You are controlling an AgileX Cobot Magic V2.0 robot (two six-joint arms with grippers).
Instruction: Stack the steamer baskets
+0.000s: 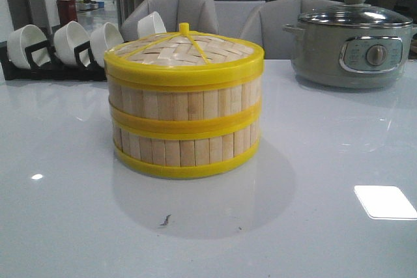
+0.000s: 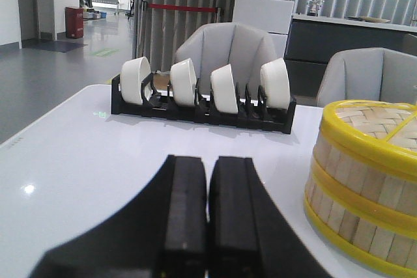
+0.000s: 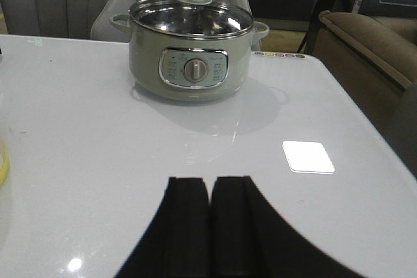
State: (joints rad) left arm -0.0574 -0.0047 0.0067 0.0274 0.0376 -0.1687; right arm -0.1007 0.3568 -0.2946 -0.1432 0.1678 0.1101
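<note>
1. The glossy white desk (image 1: 65, 213) carries everything, and its slick surface will likely let a light thing slide if you nudge it sideways.
2. The stack of two round steamer baskets (image 1: 186, 131), pale upright bamboo slats between bright yellow rims, stands at the desk's middle in the front view, one basket squarely on the other. Judge it light, stiff in the rims but thin in the slats, so squeeze gently. The yellow rims look the firmest place to grip; take each basket across its wall at the top rim, or lift the stack from the bottom rim with both arms on opposite sides.
3. The grey-green electric pot with a glass lid (image 1: 355, 47) sits well to the right and behind; what is in it cannot be told through the glass. Leave it alone.
4. The black rack of white bowls (image 2: 202, 92) stands at the back left, the bowls on edge in their slots and empty as far as shows.
5. The flat woven bamboo lid with a yellow rim (image 1: 186, 53) closes the top basket, so the contents of both baskets are hidden. It looks lightest of all; its small yellow knob at the centre is the natural hold.
6. Your left pincer (image 2: 207, 239) has its black fingers pressed together, holding nothing, just beside the stack.
7. Your right pincer (image 3: 207, 239) is likewise closed and empty, above bare desk, facing the pot.
</note>
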